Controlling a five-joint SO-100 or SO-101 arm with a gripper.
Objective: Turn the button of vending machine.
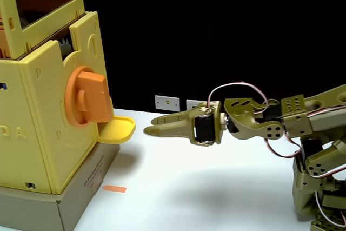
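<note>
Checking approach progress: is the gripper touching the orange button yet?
Apart. The fixed view shows the gripper short of the button, with the yellow tray and bare table between them.

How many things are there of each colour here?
Pale yellow: 2, the vending machine and its tray
Orange: 2, the button and a tape strip on the table
Olive: 1, the robot arm, its gripper partly open
Grey: 1, the cardboard base
Total: 6

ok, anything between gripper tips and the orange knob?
Fixed view: only the pale yellow tray juts out low between the gripper and the button; otherwise bare.
</note>
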